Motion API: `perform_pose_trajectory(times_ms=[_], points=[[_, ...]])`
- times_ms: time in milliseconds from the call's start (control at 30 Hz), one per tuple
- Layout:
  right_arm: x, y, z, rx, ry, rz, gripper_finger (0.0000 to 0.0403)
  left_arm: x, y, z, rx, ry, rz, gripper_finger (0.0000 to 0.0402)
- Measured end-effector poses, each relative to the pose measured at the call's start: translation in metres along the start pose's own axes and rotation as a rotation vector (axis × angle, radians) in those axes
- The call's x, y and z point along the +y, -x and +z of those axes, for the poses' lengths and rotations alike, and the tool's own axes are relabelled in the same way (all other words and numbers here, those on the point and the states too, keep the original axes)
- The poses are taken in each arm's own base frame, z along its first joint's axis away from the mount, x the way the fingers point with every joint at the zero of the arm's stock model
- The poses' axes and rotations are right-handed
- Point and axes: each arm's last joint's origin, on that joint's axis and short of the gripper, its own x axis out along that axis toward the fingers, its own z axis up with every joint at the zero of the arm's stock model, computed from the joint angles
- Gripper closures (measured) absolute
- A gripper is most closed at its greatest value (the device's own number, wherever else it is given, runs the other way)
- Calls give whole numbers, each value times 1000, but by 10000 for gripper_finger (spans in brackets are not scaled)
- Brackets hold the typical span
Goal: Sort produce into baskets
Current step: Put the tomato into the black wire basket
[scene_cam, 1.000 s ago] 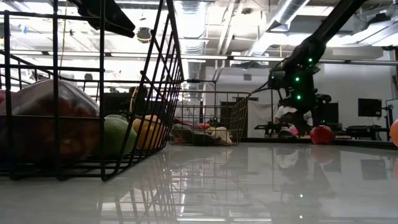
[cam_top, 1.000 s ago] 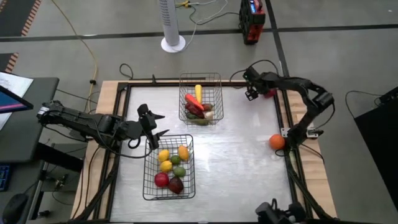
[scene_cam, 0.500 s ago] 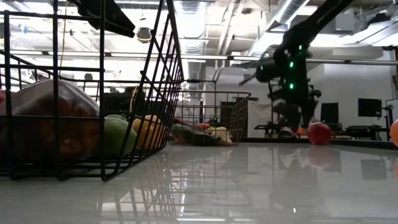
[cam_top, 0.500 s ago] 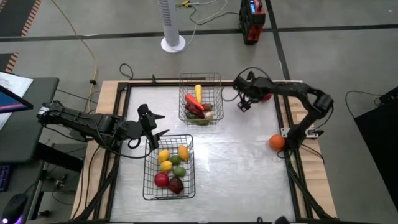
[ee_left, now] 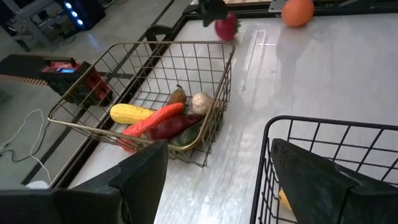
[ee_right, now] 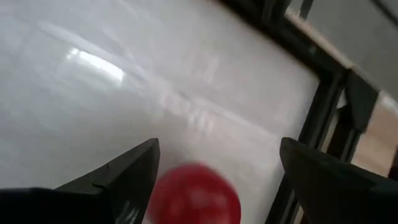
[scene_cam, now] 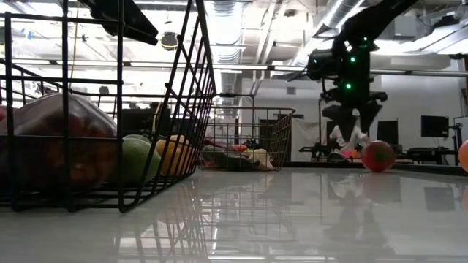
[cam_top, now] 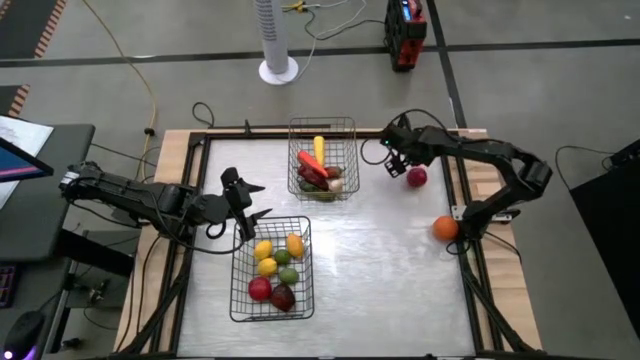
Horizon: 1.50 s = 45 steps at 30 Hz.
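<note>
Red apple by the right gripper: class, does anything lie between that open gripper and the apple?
Nothing visible does. The red apple lies on bare table just beside the right gripper, whose open fingers frame it in the right wrist view.

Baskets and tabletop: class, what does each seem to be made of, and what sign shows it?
The far basket looks like thin metal wire in a brassy finish, an open see-through grid. The near basket looks like dark-coated wire. The table seems a glossy white hard sheet, perhaps laminate: it mirrors the ceiling lights.
</note>
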Motion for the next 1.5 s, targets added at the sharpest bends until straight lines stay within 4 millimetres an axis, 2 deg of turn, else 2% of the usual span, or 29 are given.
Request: perform_pose_trajectory(times_ms=[133, 267, 567, 733, 867, 1067, 1200, 1500], points=[[-3, -12, -11, 96, -2, 46, 44, 0, 0, -1, 12, -8, 2, 127], [-2, -14, -28, 214, 32, 39, 44, 0, 0, -1, 12, -8, 3, 127], [22, 7, -57, 330, 149, 23, 44, 0, 0, -1, 11, 15, 8, 127], [28, 19, -74, 418, 207, -9, 44, 0, 0, -1, 11, 20, 8, 127], [32, 17, -78, 399, 220, -6, 44, 0, 0, -1, 11, 19, 7, 127], [29, -5, -83, 414, 194, 46, 44, 0, 0, -1, 12, 20, 2, 127], [22, -15, -89, 441, 196, 2, 44, 0, 0, -1, 12, 20, 2, 127], [21, -17, -92, 436, 254, -10, 46, 0, 0, -1, 11, 19, 8, 127]])
